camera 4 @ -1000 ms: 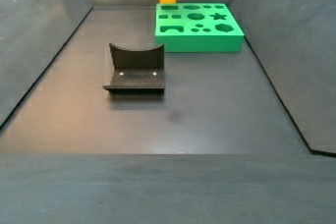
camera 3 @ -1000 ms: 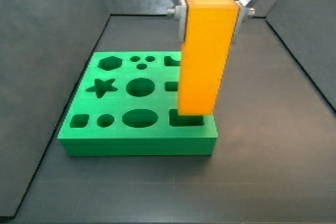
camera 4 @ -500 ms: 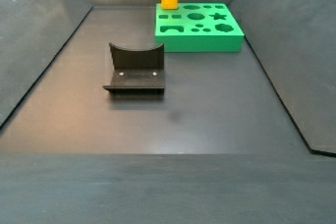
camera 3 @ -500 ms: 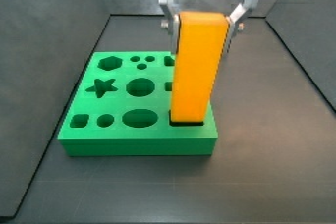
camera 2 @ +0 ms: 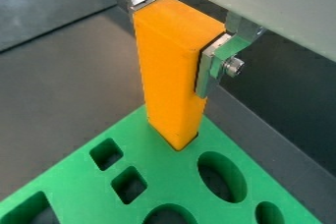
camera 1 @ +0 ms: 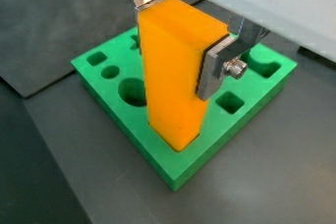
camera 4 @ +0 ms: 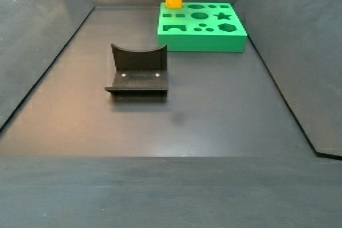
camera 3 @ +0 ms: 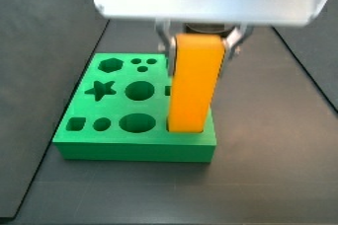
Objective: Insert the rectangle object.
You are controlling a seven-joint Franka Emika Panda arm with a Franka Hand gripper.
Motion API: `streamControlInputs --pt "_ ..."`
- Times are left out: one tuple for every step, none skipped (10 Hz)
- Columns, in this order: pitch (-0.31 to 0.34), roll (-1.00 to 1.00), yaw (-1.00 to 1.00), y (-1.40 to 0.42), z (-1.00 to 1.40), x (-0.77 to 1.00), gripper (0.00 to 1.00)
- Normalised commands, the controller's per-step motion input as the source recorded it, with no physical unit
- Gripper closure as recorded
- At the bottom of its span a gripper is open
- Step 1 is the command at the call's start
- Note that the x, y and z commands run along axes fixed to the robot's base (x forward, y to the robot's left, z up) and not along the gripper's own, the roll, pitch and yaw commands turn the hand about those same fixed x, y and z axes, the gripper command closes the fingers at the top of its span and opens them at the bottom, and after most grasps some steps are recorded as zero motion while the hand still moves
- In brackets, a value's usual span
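Pinching the rectangle object near its top, the claw holds it upright, lower end in a corner hole of the green board. Looks stiff and slick, so grip high. Hole depth's hidden; the fixture sits well apart.

Orange rectangle object upright (gripper clamping) in board

A dark L-shaped fixture stands on the dark grey floor, well apart from the green board.
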Motion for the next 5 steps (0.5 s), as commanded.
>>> streamControlInputs --pt "-0.157 0.0 0.0 -0.27 -0.48 0.0 1.0" --pt "-0.287 -0.01 0.0 -0.19 -0.47 -0.04 1.0" --pt "-0.396 0.0 0.08 -0.17 -0.45 -0.18 1.0" --pt "-0.286 0.0 0.06 -0.08 -0.42 -0.03 1.0" --pt "-0.107 0.02 0.04 -0.11 -0.11 -0.04 1.0"
